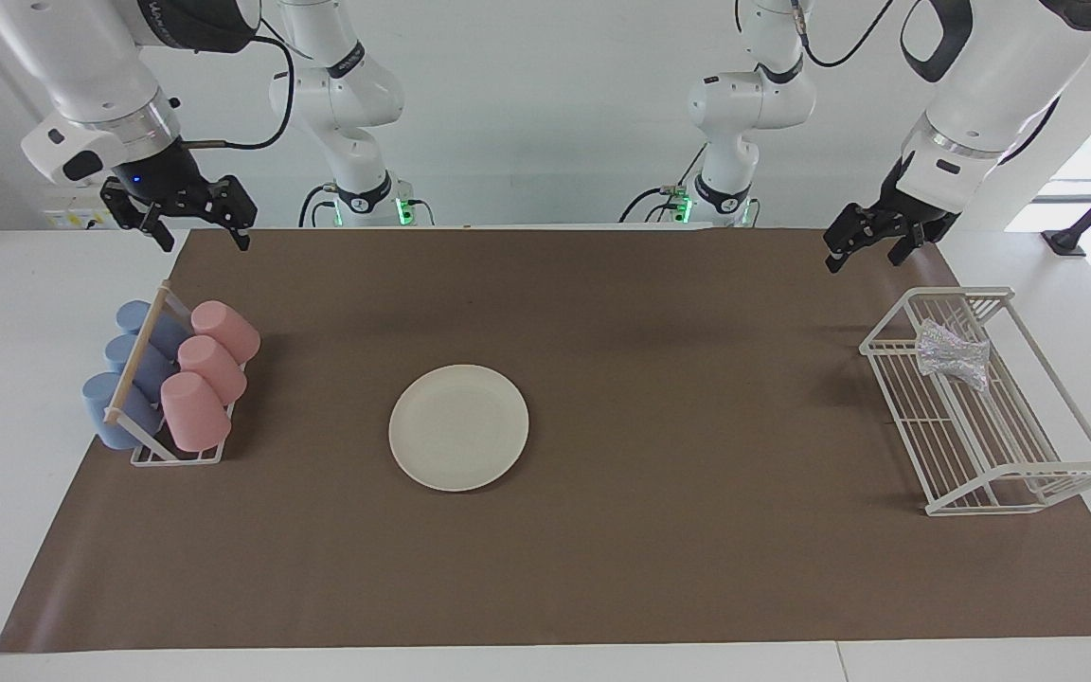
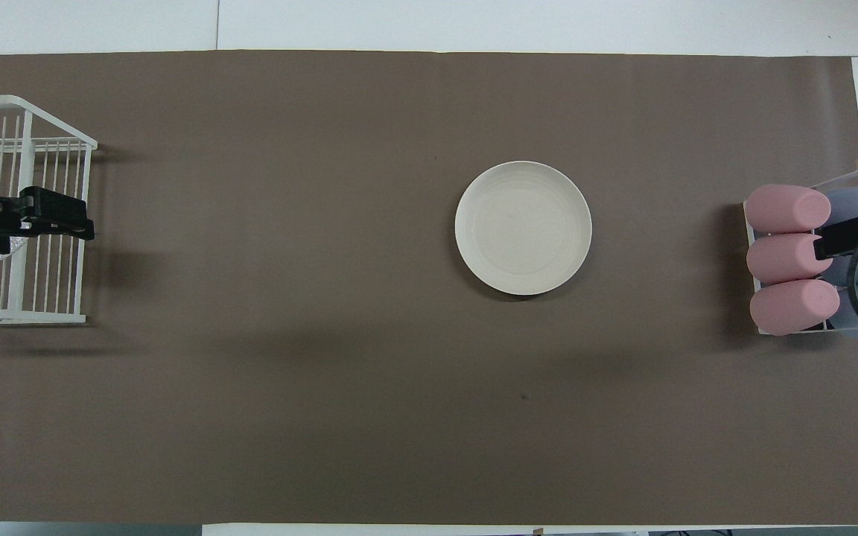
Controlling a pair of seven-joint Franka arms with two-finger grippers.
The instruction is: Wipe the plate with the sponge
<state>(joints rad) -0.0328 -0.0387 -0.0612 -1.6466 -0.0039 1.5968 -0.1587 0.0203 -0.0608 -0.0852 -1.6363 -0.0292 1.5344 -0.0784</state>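
Left hand point(image 1: 866, 248) open, empty, raised beside wire rack point(image 1: 1057, 471); right hand point(image 1: 193, 225) open, waiting above cup rack point(image 1: 176, 457).

Sponge point(image 1: 953, 352) in wire rack; plate point(image 1: 458, 427) mid-surface.

Risks: fingers snagging wires; soft sponge slipping; unheld plate sliding during wipe.

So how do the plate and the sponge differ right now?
The plate is round, flat and cream-white; the sponge is small, wrinkly and shiny silver-grey. The plate lies on the brown mat mid-table; the sponge sits in the white wire rack at the left arm's end. Neither is touched by a gripper.
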